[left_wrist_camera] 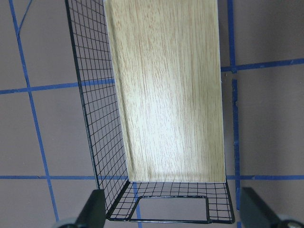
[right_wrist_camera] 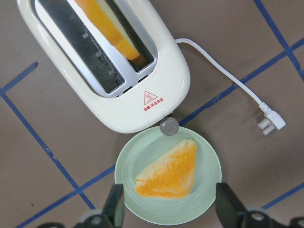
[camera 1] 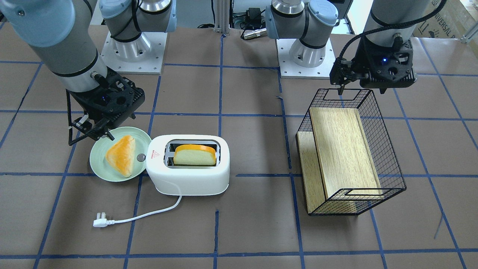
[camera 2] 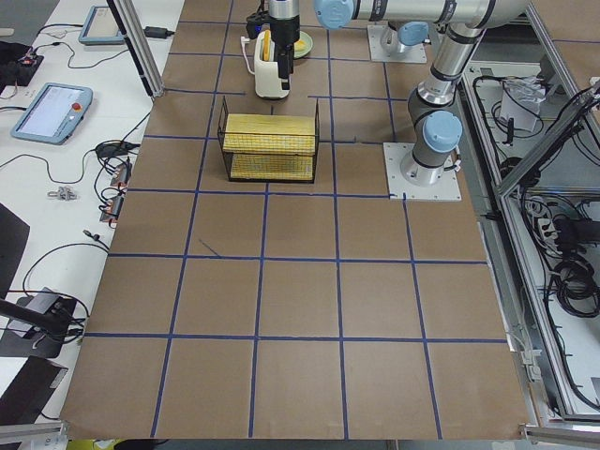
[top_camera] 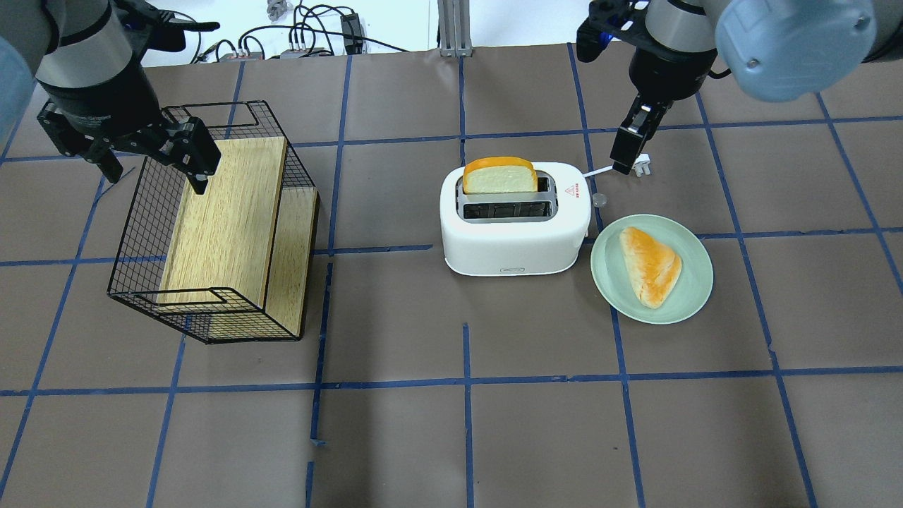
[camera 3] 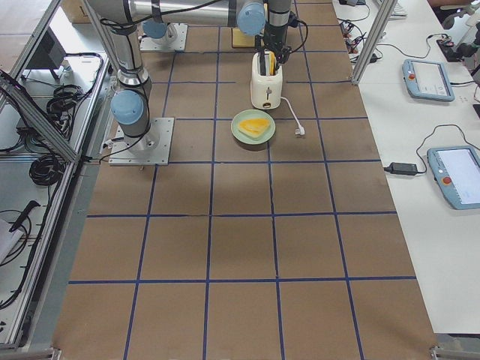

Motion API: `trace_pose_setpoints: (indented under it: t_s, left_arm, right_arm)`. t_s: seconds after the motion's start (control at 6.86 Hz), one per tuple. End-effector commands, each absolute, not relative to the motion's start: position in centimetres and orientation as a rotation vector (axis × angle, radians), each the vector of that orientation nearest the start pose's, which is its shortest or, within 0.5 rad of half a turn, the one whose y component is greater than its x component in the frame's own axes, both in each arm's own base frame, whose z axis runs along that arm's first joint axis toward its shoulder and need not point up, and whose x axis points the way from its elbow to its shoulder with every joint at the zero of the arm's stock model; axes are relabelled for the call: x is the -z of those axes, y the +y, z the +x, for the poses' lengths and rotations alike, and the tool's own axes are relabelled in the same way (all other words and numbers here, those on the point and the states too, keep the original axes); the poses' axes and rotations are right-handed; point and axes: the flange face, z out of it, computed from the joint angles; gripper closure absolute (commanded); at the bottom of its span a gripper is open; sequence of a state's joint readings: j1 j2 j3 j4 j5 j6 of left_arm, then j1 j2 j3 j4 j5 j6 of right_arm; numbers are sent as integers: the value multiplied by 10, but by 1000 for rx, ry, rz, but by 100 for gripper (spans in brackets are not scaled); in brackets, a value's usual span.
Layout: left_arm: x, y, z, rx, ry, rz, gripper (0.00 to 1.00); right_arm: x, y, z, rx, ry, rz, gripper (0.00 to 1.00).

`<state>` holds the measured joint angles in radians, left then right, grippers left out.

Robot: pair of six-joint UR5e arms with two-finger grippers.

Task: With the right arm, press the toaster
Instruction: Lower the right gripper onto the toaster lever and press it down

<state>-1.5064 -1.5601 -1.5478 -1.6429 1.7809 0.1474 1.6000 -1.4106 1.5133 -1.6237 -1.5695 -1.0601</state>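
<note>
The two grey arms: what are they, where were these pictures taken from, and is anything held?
Two robot arms, each ending in a two-finger pincer. Four pictures are from fixed cameras around the table, two from cameras on the wrists. On the table: a white toaster with a bread slice in one slot, a green plate with a bun, a wood-lined wire basket. The right pincer is open roughly above the plate, the left pincer open above the basket; neither holds anything.

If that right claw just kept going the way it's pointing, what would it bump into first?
Probably the green plate, or the pastry on it: the right gripper points down over them, jaws open. The toaster lies beside that line. Exact height is unclear.
</note>
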Motion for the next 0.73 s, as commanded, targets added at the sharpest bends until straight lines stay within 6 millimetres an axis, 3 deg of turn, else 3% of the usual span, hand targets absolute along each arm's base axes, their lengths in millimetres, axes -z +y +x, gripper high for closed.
trace_pose_setpoints:
  t_s: [0.0, 0.15, 0.44, 0.58]
  left_arm:
    - [-500, -490, -81, -89, 2933, 130, 0]
    - [-500, -490, -81, -89, 2933, 130, 0]
    - [-500, -490, -81, -89, 2933, 130, 0]
    - [-500, -490, -81, -89, 2933, 130, 0]
  right_arm:
    - [-406, -547, 146, -70, 2384, -2071, 73]
    - [-384, -543, 147, -39, 2209, -2284, 77]
    - [-340, -530, 147, -2, 2158, -2341, 78]
    - [-335, -531, 147, 49, 2181, -2363, 78]
